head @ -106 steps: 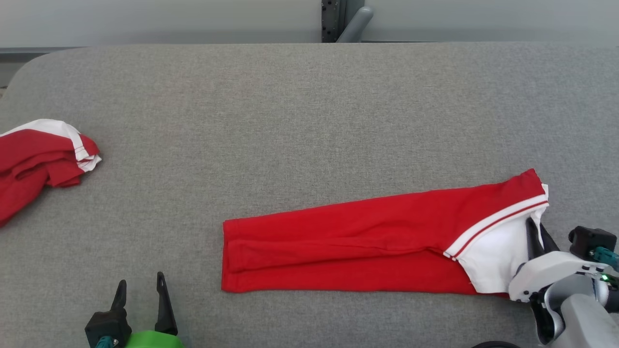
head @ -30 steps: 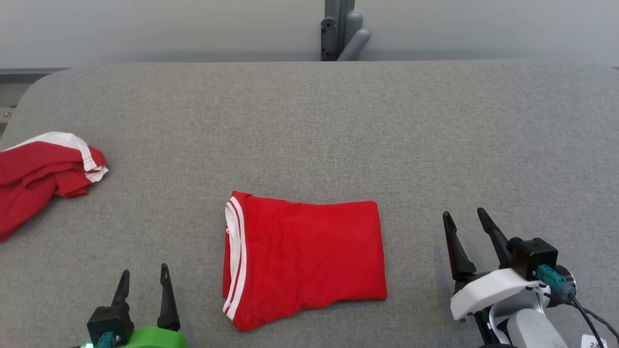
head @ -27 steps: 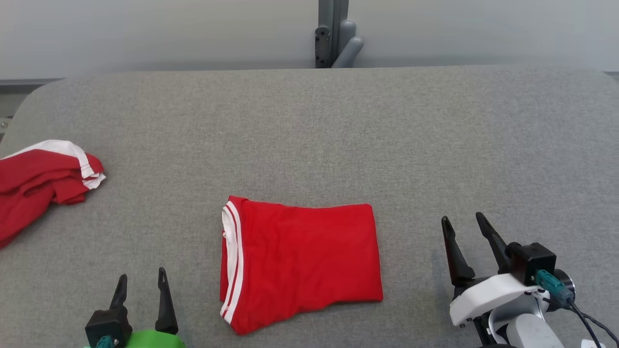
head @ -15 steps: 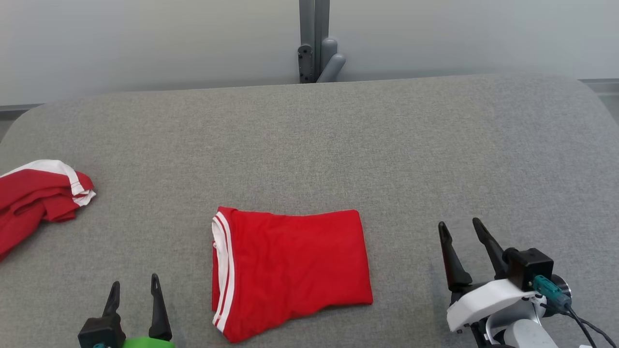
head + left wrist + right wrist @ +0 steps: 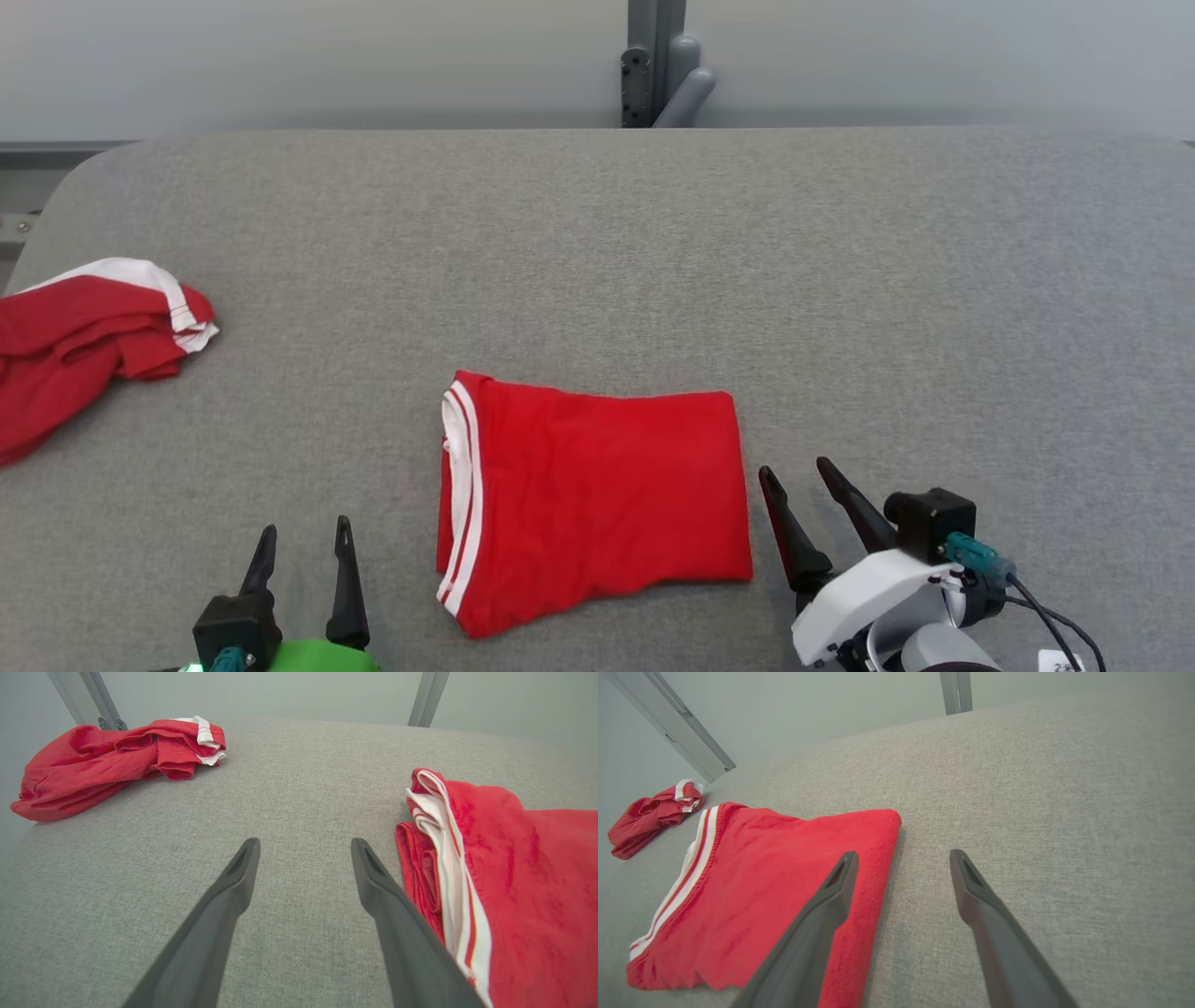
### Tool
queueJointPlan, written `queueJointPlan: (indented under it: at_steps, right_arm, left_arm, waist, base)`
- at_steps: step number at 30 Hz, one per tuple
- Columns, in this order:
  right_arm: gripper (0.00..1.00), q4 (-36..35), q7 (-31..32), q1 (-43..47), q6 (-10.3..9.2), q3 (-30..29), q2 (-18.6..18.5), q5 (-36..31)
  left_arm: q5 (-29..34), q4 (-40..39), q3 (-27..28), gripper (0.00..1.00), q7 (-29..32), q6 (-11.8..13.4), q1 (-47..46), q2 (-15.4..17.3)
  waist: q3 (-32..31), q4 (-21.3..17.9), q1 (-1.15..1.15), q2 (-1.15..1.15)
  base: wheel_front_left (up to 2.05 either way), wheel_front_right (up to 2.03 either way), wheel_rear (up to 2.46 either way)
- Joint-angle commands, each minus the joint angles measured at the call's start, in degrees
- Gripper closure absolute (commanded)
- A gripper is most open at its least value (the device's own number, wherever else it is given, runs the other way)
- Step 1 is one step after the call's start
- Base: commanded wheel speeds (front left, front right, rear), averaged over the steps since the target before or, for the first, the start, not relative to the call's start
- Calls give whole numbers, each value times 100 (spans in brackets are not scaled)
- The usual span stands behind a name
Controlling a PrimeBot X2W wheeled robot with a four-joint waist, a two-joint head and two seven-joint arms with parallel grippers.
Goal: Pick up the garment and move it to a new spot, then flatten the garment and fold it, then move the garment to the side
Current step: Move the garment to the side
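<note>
The folded garment (image 5: 597, 504) lies flat on the grey table (image 5: 840, 233), between the two grippers. By the look of it the folding is done, so what remains is carrying it aside. To do that well, I'd say the grip must catch every layer at once: fingers low along the cloth, one sliding beneath the garment's right edge, then a shallow lift rather than a drag, or the stack may slip open.

It is a neat red rectangle with a white striped band down its left edge, a few soft creases, and a front edge that runs slightly uneven (the near-left corner sags outward).

Just right of the garment the right gripper (image 5: 793, 465) hovers, fingers spread wide and holding nothing; whether a finger touches the cloth I cannot tell. Left of the garment and a little nearer, the left gripper (image 5: 306, 525) is equally wide open and empty. Well to the garment's left lies a crumpled red heap (image 5: 84, 327) – clearly a separate piece.
</note>
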Motion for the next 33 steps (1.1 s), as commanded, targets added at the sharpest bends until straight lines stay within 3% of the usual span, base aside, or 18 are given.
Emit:
queueJointPlan:
  at_steps: [1, 14, 15, 16, 23, 33]
  right_arm:
    - [0, 158, -9, -116, -1, 74, -25, 204]
    - [0, 1971, 10, -1053, -2, 574, -21, 939]
    - [64, 2027, 11, -1076, -1, 639, -8, 1009]
    - [100, 2045, 13, -1109, 0, 685, -7, 1059]
    - [100, 1669, -5, -1146, -6, 380, -84, 883]
    - [100, 1458, -5, -883, -6, -25, -140, 639]
  left_arm:
    - [-26, 33, -45, 0, 3, -11, -86, 21]
    - [96, 5, -103, 0, 3, -34, -165, 20]
    - [96, -1, -100, 0, 3, -35, -164, 19]
    - [86, -7, -83, 0, 3, -32, -159, 20]
    - [104, -6, -127, 0, 3, -105, -100, 19]
    - [85, -29, -183, 0, 3, -153, -183, 20]
  waist:
    - [208, 301, 0, 0]
    - [435, 1117, 0, 0]
    - [439, 1126, 0, 0]
    - [440, 1121, 0, 0]
    - [267, 588, 0, 0]
    - [149, -1214, 0, 0]
  base:
    - [0, 0, 0]
    - [0, 0, 0]
    - [0, 0, 0]
    - [0, 0, 0]
    - [0, 0, 0]
    - [0, 0, 0]
